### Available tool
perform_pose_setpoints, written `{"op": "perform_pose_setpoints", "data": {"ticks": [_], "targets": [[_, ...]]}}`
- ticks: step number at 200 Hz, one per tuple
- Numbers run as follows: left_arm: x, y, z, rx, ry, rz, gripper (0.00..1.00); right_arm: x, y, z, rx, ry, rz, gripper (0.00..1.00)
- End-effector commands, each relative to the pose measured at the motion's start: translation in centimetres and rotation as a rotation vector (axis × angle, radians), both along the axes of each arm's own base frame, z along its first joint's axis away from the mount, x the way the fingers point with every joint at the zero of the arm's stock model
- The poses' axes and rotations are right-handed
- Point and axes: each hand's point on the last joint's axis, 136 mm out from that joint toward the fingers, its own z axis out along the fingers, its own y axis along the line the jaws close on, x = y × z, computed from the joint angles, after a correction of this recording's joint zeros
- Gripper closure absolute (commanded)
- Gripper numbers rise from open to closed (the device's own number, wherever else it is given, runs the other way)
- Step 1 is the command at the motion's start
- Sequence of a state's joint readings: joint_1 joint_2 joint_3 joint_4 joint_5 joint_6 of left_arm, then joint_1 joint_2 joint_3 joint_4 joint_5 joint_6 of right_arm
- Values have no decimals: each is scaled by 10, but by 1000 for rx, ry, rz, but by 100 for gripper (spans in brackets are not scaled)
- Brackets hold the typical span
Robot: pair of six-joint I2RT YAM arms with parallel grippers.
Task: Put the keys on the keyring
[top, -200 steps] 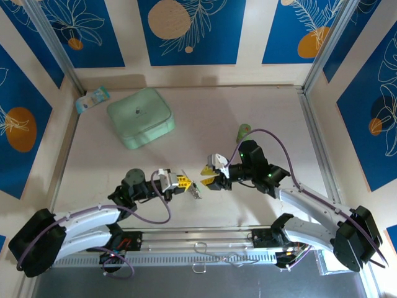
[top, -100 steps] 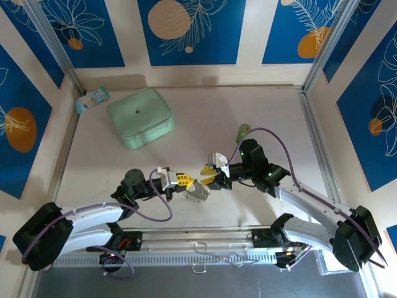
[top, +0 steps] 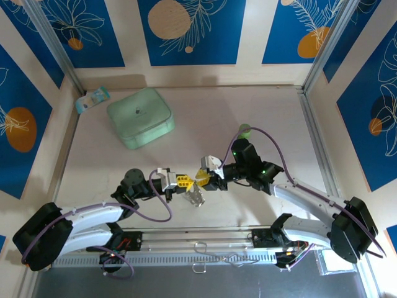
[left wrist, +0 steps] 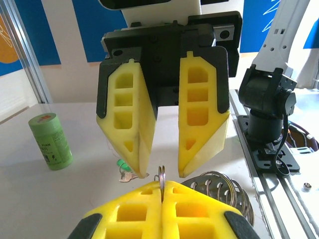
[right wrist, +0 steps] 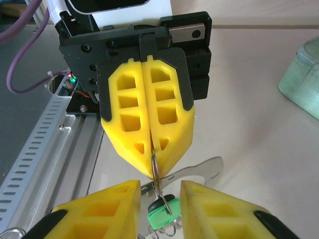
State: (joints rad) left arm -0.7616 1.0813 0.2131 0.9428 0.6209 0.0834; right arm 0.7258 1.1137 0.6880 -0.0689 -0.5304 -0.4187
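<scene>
From the left wrist, the left gripper [left wrist: 162, 185] is seen with jaws pressed together on a thin ring of the keyring [left wrist: 219, 188], its chain coil just beside, and the right gripper [left wrist: 163, 173] faces it with jaws spread above the desk [left wrist: 60, 199]. From the right wrist, a green-headed key [right wrist: 162, 218] is shown just below that ring, between the spread jaws. Whether it is threaded cannot be told.

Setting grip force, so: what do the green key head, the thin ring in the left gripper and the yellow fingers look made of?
Key head: smooth, evenly coloured green, slightly glossy, so likely plastic.
Thin ring: silvery wire with a bright sheen, probably steel.
Yellow fingers: matte, opaque, with moulded-in pockets, apparently plastic, perhaps printed.
</scene>
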Motion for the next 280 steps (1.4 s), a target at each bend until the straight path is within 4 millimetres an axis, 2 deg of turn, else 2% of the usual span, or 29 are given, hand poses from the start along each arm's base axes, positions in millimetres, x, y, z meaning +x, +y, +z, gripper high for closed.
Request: {"op": "perform_pose_setpoints", "data": {"ticks": [1,38,64,82,94,99,121,137,168,215,247,266,280], "targets": [[-5,-4,31,-70,-66,-39,100,-1,5,11,14,-30,28,76],[-6,-4,32,-75,-65,-41,100,0,10,10,2,-33,38,86],[-5,-3,32,-72,-68,-33,100,1,10,10,-11,-37,40,100],[2,-1,28,-49,-58,15,100,2,8,11,-27,-46,32,100],[9,0,20,3,-44,53,83,2,7,11,-58,-56,30,100],[12,0,16,37,-42,67,80,2,6,9,-77,-62,29,100],[21,4,-2,193,-43,111,76,5,4,1,-185,-112,21,100],[19,4,-2,230,-67,96,76,7,2,-2,-238,-125,18,100],[14,3,2,247,-89,58,78,0,7,4,-249,-154,52,100],[7,-1,3,258,-79,-4,100,-9,19,13,-211,-164,90,100],[7,-3,7,235,-81,-7,100,-11,22,15,-178,-151,86,100],[8,-3,11,196,-85,7,100,-1,15,17,-133,-115,18,74],[8,-2,13,161,-96,21,100,6,7,14,-107,-70,-25,70]]}}
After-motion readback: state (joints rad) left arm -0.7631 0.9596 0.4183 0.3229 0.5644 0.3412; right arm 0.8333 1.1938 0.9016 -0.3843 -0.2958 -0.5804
